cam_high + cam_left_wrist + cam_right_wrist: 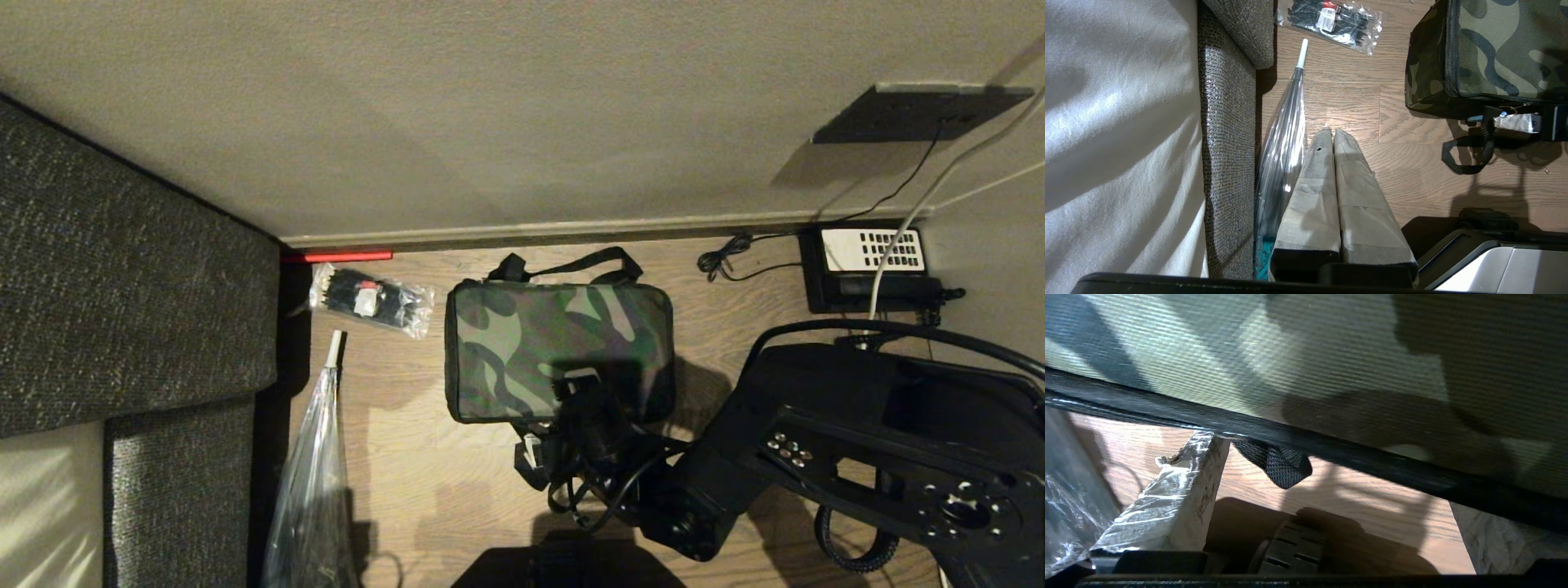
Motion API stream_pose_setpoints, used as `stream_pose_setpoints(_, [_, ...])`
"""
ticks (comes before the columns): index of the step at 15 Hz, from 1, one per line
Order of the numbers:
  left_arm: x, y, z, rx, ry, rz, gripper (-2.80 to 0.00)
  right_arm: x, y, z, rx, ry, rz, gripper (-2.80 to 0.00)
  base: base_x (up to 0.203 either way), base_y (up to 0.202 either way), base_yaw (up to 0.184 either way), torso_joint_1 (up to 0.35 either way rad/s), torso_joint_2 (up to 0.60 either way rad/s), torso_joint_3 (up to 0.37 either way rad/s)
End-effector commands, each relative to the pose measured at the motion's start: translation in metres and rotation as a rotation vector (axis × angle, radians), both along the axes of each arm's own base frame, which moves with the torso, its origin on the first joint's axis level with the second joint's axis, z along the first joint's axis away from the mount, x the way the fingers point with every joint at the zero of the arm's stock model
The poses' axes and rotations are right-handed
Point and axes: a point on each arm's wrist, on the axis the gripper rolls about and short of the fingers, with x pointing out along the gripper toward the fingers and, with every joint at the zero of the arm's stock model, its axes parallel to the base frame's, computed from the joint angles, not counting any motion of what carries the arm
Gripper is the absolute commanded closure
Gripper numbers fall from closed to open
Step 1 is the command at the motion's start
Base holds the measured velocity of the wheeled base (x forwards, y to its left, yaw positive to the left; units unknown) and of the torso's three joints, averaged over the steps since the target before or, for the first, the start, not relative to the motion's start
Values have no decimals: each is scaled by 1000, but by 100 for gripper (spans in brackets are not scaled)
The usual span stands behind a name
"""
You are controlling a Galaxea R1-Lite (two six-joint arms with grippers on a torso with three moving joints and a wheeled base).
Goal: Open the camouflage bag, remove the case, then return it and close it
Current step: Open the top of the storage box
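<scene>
The camouflage bag (559, 343) lies zipped shut on the wood floor, its black straps at the far side. My right gripper (563, 425) is at the bag's near edge. In the right wrist view it (1339, 473) stands open, its taped fingers (1180, 490) wide apart. The bag's black rim (1355, 453) crosses over the tips, and a black webbing tab (1278, 465) hangs between them, untouched. The camouflage top (1331, 355) fills the view beyond. The case is hidden. My left gripper (1333, 130) is parked and shut over the floor, left of the bag (1502, 45).
A grey sofa (122, 286) borders the left. A clear umbrella (314, 474) lies beside it, with a packet of black ties (371, 298) further back. A black telephone (869, 265) with cables sits by the wall at the back right.
</scene>
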Motion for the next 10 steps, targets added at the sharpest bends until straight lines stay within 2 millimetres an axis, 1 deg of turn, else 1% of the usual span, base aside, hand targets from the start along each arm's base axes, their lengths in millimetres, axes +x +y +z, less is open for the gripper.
stream_pose_setpoints(1, [0,0,0,0,1,1,0,4,-7,2,2,-3,-22,-280,0,0,0,0,0,0])
stream_pose_setpoints(3, [0,0,0,0,1,1,0,9,-7,-3,0,-11,-30,-280,0,0,0,0,0,0])
stream_pose_setpoints(5, [0,0,0,0,1,1,0,18,0,-4,17,-32,-33,-280,0,0,0,0,0,0])
stream_pose_setpoints(6, [0,0,0,0,1,1,0,20,2,-6,19,-35,-32,-280,0,0,0,0,0,0])
stream_pose_setpoints(10, [0,0,0,0,1,1,0,21,4,-4,29,-58,-40,-280,0,0,0,0,0,0])
